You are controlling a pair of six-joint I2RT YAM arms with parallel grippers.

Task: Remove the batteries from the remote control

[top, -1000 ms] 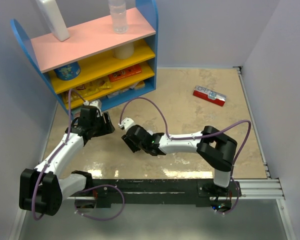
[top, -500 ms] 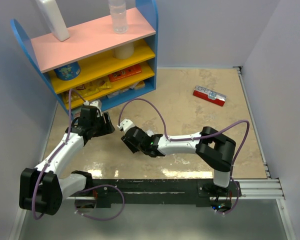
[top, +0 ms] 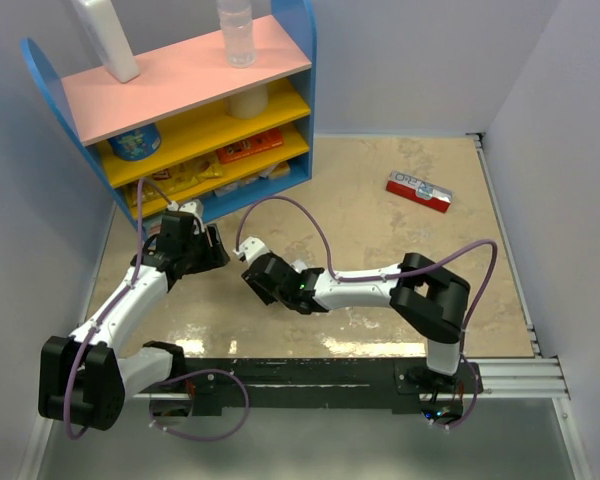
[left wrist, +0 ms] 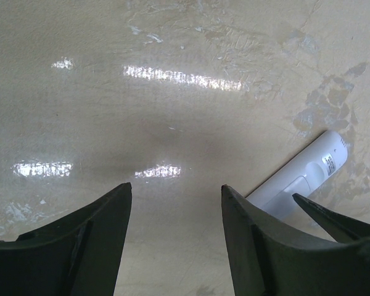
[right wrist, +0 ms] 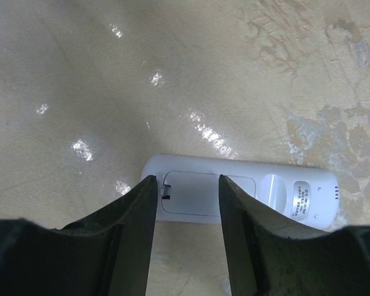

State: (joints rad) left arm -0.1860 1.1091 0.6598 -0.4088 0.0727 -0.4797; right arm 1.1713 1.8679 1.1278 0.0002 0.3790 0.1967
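Observation:
The remote control (right wrist: 240, 191) is a slim white bar lying back-up on the beige table. Its battery cover (right wrist: 200, 192) is in place, with a small latch notch at its left end. The batteries are hidden under it. My right gripper (right wrist: 187, 179) is open, and its fingers straddle the cover end of the remote from just above. My left gripper (left wrist: 176, 186) is open and empty over bare table, with the remote (left wrist: 305, 176) just to the right of its right finger. In the top view the two grippers (top: 220, 252) (top: 252, 278) face each other closely.
A blue shelf unit (top: 180, 90) with pink and yellow boards stands at the back left, close behind the left gripper. A red-and-white flat box (top: 418, 191) lies at the back right. Walls close in the table on three sides.
My right gripper has hardly moved. The left arm has not moved.

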